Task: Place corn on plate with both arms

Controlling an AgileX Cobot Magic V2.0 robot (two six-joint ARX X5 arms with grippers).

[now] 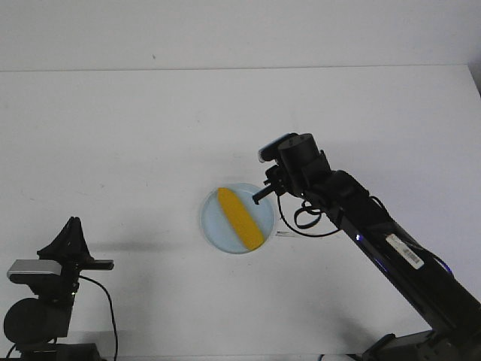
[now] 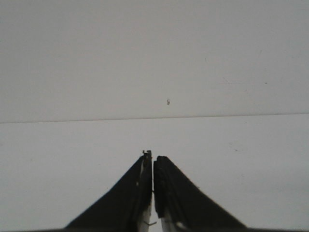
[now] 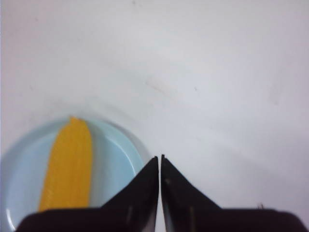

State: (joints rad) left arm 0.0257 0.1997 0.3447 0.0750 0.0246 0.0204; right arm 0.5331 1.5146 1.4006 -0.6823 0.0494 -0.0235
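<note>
White tabletop [image 1: 150, 150] fills the scene, meeting a plain pale wall at the far edge. Near the middle we see the plate [image 1: 213, 226], round and pale blue, with the corn [image 1: 240, 218] lying flat inside it. The cob's long axis runs diagonally in the front view, from far-left to near-right, spanning most of the plate; in the right wrist view its narrower end [image 3: 74, 121] points away from the camera.

Our right gripper [image 1: 264, 197] hovers at the plate's far-right rim, its jaws pressed together with only a hairline gap, gripping nothing. Its arm carries a white label [image 1: 403, 252], but the print is too small to read.

Our left gripper [image 2: 153, 162] sits well apart at the near-left corner, jaws likewise closed on nothing, facing bare table and wall.
</note>
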